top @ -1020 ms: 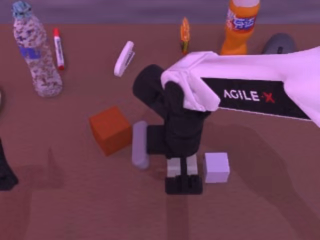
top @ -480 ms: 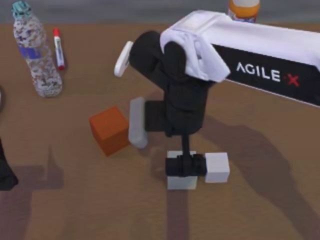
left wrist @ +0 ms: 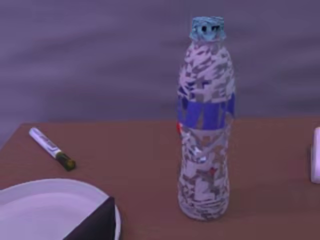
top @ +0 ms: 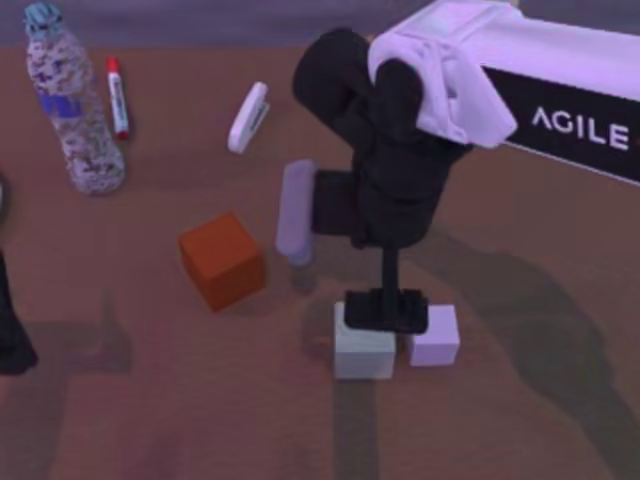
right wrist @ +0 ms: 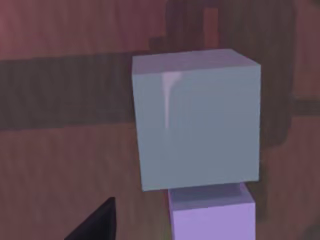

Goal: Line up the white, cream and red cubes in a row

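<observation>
A brown table (top: 150,400) seen from above. The right arm reaches in from the top view's right, and its gripper (top: 386,310) hangs over the middle of the table, above the back edges of two cubes. Whether its fingers are open or closed cannot be told.

The cream cube (top: 363,346) and the smaller white cube (top: 434,336) sit side by side, touching or nearly so, the white one to the right. The red cube (top: 221,259) lies apart to the left, turned at an angle.

Along the far edge stand a patterned bottle (top: 72,105), a red-capped marker (top: 117,96) and a white clip (top: 248,117).

The left gripper (top: 10,340) is parked at the left edge, near a white plate (left wrist: 45,210).
</observation>
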`<state>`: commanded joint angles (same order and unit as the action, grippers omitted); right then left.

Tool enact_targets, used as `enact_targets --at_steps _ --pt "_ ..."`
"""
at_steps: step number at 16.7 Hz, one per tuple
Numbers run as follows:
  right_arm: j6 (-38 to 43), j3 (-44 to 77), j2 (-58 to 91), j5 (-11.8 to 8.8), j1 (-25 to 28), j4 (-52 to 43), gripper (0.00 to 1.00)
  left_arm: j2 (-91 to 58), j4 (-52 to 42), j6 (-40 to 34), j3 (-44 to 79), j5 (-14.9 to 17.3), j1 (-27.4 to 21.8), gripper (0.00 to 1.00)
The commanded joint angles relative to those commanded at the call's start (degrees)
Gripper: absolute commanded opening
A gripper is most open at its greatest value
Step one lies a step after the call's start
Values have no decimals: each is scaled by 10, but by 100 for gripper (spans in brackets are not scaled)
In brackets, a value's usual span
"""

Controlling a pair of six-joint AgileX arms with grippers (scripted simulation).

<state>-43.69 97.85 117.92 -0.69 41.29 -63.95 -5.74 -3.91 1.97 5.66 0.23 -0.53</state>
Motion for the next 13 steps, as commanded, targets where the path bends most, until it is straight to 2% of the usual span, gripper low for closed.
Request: enact_targets --at_steps 6,13 --pt "88 -197 -260 -17 -103 152 100 -268 -152 75 234 -1 -55 100" --pt "250 -561 -700 -26 -259 375 100 -727 -389 189 571 -1 -138 100"
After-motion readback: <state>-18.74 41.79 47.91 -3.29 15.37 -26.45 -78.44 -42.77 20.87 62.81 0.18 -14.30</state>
